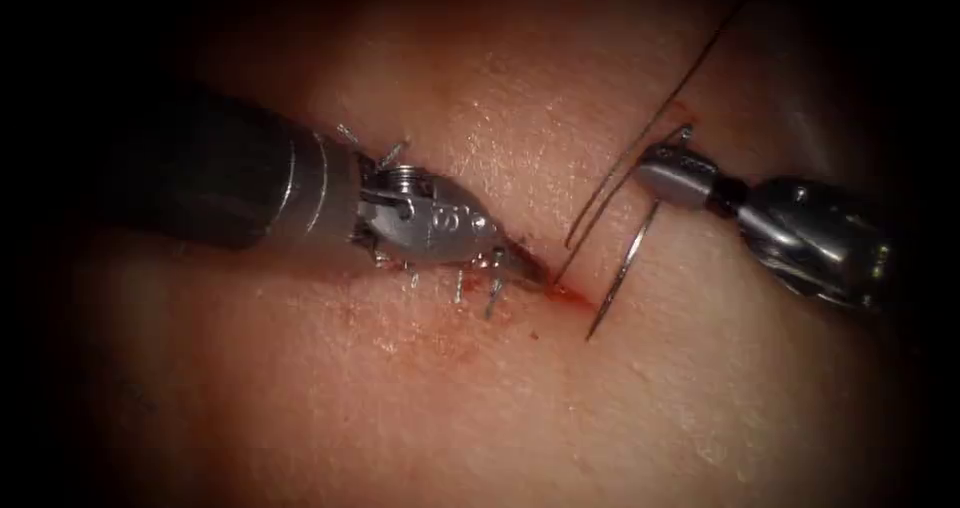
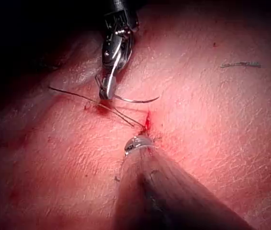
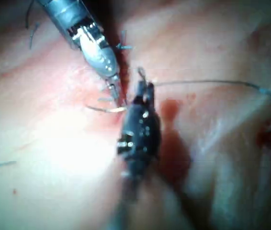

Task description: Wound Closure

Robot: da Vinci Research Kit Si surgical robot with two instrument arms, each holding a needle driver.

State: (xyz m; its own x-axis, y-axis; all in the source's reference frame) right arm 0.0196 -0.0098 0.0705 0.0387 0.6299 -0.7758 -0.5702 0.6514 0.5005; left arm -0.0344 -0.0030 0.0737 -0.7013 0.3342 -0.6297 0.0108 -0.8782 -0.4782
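Beside the cut (image 1: 548, 286), right tool (image 1: 650, 173) apparently around needle (image 1: 622, 273).

- We see the left arm's tool (image 1: 470, 236) as bright polished metal, its shaft (image 1: 215, 173) a dark, matt sleeve.
- The right arm's tool (image 1: 668, 173) looks like brushed grey metal with a glossy sheen; it grips the needle near its far end.
- The needle (image 1: 620, 273) is thin, smooth, shiny steel.
- The thread (image 1: 640, 138) looks dark, fine and matt.
- The tissue (image 1: 520, 408) is pale, moist and finely grained, glistening where the red fluid (image 1: 565, 293) wets the cut.
- Short cut ends of thread (image 1: 492, 293) look stiff and wiry.
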